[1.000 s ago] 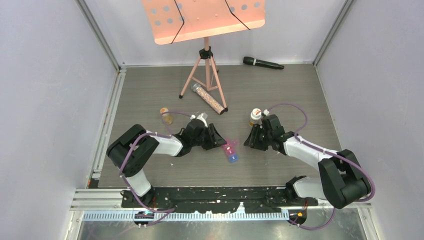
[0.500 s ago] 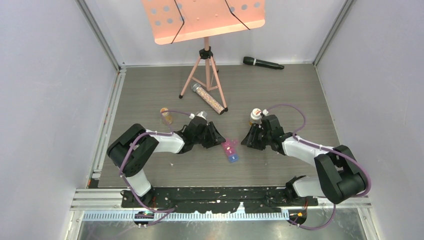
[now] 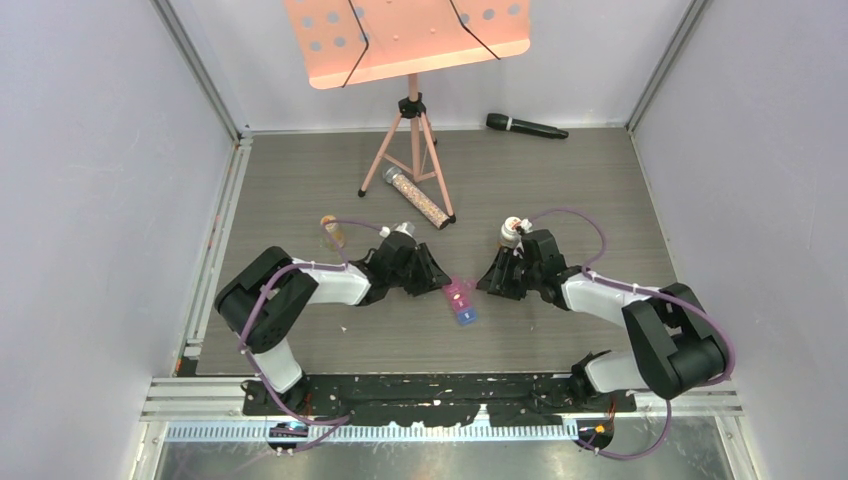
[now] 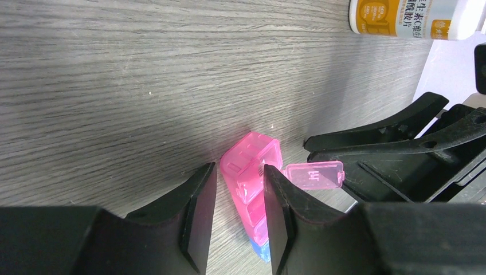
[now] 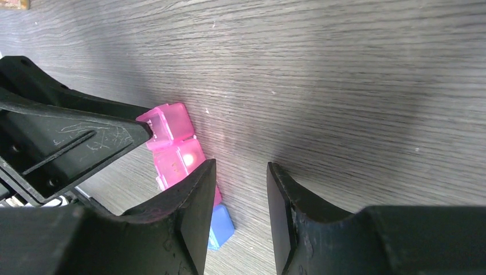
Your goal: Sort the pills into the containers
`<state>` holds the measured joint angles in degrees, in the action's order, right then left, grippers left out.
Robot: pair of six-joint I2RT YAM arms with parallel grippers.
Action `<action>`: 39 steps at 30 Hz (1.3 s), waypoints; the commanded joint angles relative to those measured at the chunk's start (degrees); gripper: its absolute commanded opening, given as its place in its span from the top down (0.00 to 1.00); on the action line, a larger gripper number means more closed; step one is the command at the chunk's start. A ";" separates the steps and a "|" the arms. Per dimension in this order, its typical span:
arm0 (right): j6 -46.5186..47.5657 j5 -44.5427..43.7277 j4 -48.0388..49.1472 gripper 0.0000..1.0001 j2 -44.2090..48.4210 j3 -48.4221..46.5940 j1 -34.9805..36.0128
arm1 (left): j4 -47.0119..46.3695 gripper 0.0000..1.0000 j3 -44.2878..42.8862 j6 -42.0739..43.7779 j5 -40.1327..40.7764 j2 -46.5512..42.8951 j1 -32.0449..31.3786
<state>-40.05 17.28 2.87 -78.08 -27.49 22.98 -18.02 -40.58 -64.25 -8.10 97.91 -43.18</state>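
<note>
The pill box strip (image 3: 461, 301) lies on the table between my two grippers, with pink, purple and blue compartments. In the left wrist view the pink end (image 4: 250, 162) has its lid (image 4: 314, 175) flipped open to the right. My left gripper (image 4: 238, 171) is open and its jaws stand either side of the strip's pink end. My right gripper (image 5: 241, 169) is open and empty just right of the strip (image 5: 172, 150); its fingertips stand beside the open lid at the strip's pink end. I see no loose pills.
A white and orange pill bottle (image 3: 512, 230) stands behind the right gripper; it also shows in the left wrist view (image 4: 412, 17). A small amber bottle (image 3: 331, 231) stands at the left. A clear bead tube (image 3: 420, 198), a music stand's tripod (image 3: 411, 150) and a microphone (image 3: 526, 126) are farther back.
My right gripper has moved left, closer to the pill box strip. The left gripper has stayed at the strip's pink end.
</note>
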 commanded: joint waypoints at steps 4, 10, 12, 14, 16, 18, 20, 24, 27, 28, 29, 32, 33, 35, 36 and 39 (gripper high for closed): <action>-1.65 5.32 6.56 0.55 -2.12 1.68 0.04 | 7.65 0.65 -1.83 2.04 2.27 2.07 -1.24; -1.88 6.90 8.16 0.55 -1.85 2.31 0.04 | 10.15 0.74 -2.74 2.07 2.73 2.60 -1.64; -1.82 7.72 8.83 0.55 -1.88 2.45 0.04 | 10.58 0.75 -2.92 1.89 2.82 2.79 -1.74; -1.99 8.67 9.87 0.55 -2.07 2.67 0.04 | 11.07 0.75 -3.06 1.70 2.90 2.98 -1.82; -2.23 10.19 11.16 0.55 -2.16 3.04 0.09 | 11.44 0.76 -3.17 1.57 3.03 3.14 -1.90; -2.46 10.94 12.22 0.55 -2.29 3.49 0.04 | 11.90 0.76 -3.23 1.31 3.14 3.25 -1.93; -2.49 11.12 12.54 0.55 -2.39 3.63 0.04 | 12.23 0.77 -3.32 1.23 3.23 3.33 -1.99; -2.49 11.66 13.29 0.54 -2.74 3.83 0.04 | 12.48 0.77 -3.45 1.05 3.42 3.37 -2.02; -2.49 12.51 14.34 0.53 -3.23 3.80 0.03 | 12.57 0.78 -3.46 0.89 3.57 3.34 -2.08; -2.49 12.93 14.57 0.53 -3.35 3.81 0.04 | 12.69 0.78 -3.53 0.88 3.53 3.38 -2.10; -2.55 13.12 14.96 0.52 -3.51 3.83 0.04 | 12.74 0.78 -3.54 0.92 3.55 3.35 -2.09; -2.74 13.94 15.92 0.50 -3.84 4.11 0.04 | 12.75 0.79 -3.54 0.88 3.60 3.47 -2.09; -2.99 14.15 16.61 0.49 -4.01 4.20 0.04 | 12.75 0.79 -3.54 0.87 3.57 3.44 -2.09; -3.09 14.73 17.24 0.49 -4.32 4.26 0.04 | 12.75 0.79 -3.46 0.86 3.57 3.43 -2.13; -2.96 14.94 17.36 0.49 -4.74 4.10 0.09 | 12.75 0.79 -3.46 0.85 3.53 3.43 -2.09; -1.79 14.71 16.34 0.48 -5.87 3.34 0.63 | 12.83 0.80 -3.39 0.95 3.63 3.43 -2.09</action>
<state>-42.57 30.63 17.17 -82.56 -23.44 23.03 -12.12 -44.73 -64.49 -6.90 99.00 -44.53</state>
